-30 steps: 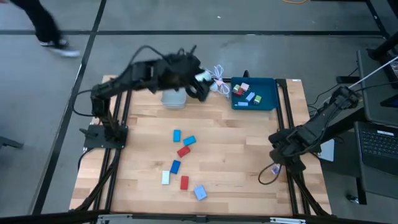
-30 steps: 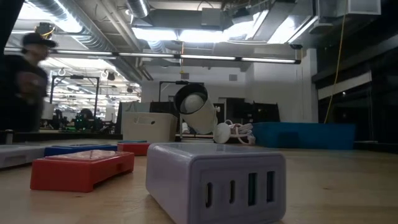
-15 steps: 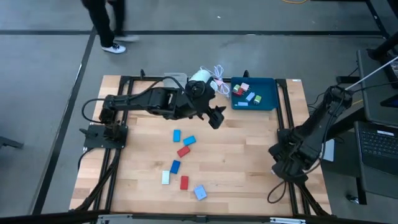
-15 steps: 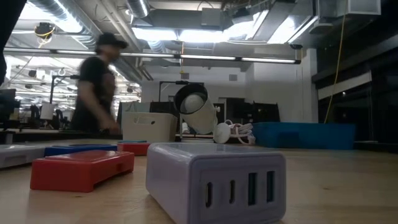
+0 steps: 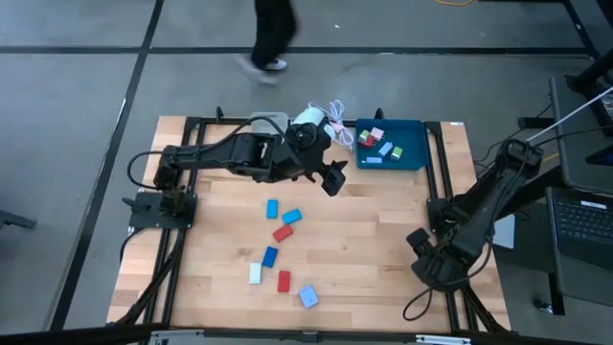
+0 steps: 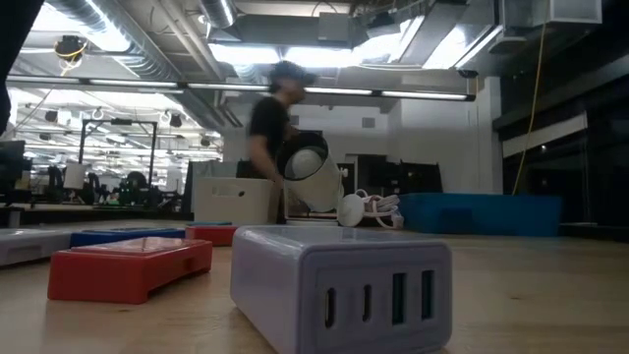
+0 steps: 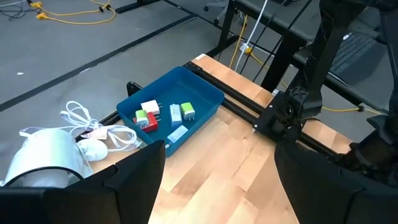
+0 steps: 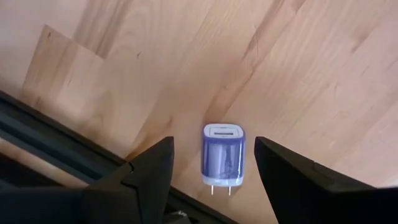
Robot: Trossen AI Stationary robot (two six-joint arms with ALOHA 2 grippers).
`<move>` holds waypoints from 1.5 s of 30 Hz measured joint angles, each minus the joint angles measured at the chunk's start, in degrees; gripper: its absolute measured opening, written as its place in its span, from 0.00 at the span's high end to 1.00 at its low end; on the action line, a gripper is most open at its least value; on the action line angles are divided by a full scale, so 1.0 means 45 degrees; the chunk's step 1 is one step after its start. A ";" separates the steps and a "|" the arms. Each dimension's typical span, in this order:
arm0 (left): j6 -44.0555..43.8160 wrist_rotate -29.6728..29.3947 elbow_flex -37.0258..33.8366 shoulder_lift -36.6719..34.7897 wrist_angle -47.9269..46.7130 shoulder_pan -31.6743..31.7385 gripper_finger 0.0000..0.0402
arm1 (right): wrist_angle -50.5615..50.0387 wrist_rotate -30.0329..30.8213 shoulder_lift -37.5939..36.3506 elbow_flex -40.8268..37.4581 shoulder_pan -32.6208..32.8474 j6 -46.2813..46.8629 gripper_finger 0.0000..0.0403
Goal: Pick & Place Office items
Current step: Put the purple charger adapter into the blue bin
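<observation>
Several small office items lie on the wooden table's middle: blue, light-blue, red, white and a pale purple block. More sit in the blue tray at the far right. My left gripper hangs open above the table between the tray and these pieces, holding nothing. My right gripper points down at the table's right edge, open. Its fingers stand on either side of a purple charger that lies flat by the rail.
A white round object with a coiled cord and a grey bin stand at the far edge, left of the tray. Black rails run along the table's sides. A person walks past beyond the far edge.
My left gripper swung from over the grey bin at the far edge toward the table's middle and sank, then held still. My right gripper went along the right rail toward the near edge and down, over the purple charger. A person walked across behind the table.
</observation>
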 joint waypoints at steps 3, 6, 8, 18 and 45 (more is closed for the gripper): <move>-0.0002 0.0115 0.0000 0.0026 -0.0109 0.0009 0.26 | 0.0130 -0.0005 0.0210 -0.0109 -0.0010 0.0037 0.43; -0.0073 0.0161 0.0000 0.0026 -0.0179 0.0009 0.26 | 0.0389 -0.0008 0.0208 -0.0626 -0.0027 0.0456 0.43; -0.0138 0.0171 0.0000 0.0026 -0.0194 0.0009 0.26 | 0.0574 -0.0015 0.0204 -0.0921 -0.0035 0.0803 0.43; -0.0238 0.0306 -0.0005 0.0026 -0.0213 0.0009 0.26 | 0.0816 0.0065 0.0217 -0.1344 -0.0005 0.1799 0.45; -0.0176 0.0831 -0.0005 0.0026 -0.0177 0.0262 0.26 | 0.2930 0.0155 0.0220 -0.1977 -0.0565 0.3770 0.68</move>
